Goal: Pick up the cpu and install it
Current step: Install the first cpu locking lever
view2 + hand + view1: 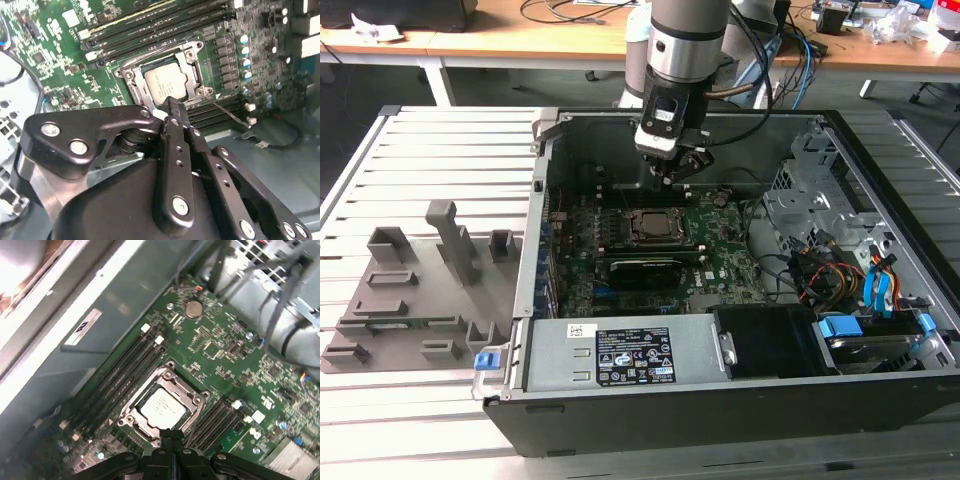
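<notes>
- In the exterior view, the arm reaches down into the open computer case (880, 385), and the gripper (678, 168) hangs above the motherboard (715, 265), free of it.
- The gripper's fingers (172, 112) are pressed together, tip against tip, and nothing sits between them; the first wrist view shows the same closed tips (171, 436).
- The cpu (162, 407) lies flat inside the socket frame (200, 397); its light silver top is uncovered in both wrist views (165, 82).
- In the exterior view the socket with the cpu (652, 226) is at about 7 o'clock from the gripper, near it but lower, and not touching.
- Long dark memory slots (127, 372) run along two opposite sides of the socket.
- A round silver coin battery (194, 309) sits on the green board, well apart from the socket.
- Outside the case, toward 9 o'clock from it in the exterior view, a grey slotted tray (415, 300) rests on the ribbed metal table (440, 140).
- A blue clip (485, 358) stands at the tray's corner nearest the case.
</notes>
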`<state>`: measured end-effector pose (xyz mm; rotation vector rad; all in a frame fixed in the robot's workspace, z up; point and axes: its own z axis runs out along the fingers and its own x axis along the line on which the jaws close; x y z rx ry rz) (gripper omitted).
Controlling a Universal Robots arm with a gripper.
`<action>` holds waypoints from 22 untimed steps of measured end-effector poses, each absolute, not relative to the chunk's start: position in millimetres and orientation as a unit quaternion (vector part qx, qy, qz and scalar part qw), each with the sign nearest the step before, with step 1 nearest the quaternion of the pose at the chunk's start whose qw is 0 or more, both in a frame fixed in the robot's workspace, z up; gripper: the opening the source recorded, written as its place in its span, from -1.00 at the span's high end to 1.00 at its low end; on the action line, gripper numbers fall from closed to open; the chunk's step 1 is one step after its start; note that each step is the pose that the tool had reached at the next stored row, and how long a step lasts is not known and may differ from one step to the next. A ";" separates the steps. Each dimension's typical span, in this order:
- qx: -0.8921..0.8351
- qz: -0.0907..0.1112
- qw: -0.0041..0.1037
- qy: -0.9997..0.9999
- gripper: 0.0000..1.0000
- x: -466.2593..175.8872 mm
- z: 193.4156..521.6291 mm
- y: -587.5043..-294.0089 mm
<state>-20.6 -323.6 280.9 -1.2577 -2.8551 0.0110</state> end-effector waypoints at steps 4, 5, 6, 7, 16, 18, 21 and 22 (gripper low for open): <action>-0.329 0.004 0.011 -0.944 0.79 -20.6 281.0 -323.6; -0.306 0.005 0.010 -0.952 0.79 -20.6 280.9 -323.6; -0.293 0.005 0.010 -0.956 0.79 -20.6 280.9 -323.6; -0.276 0.005 0.010 -0.961 0.79 -20.6 280.9 -323.6; -0.168 0.006 0.010 -0.986 0.79 -20.6 280.9 -323.6; -0.142 0.006 0.010 -0.990 0.79 -20.6 280.9 -323.6; -0.113 0.007 0.009 -0.994 0.79 -20.6 280.9 -323.6; -0.106 0.007 0.009 -0.994 0.79 -20.6 281.0 -323.6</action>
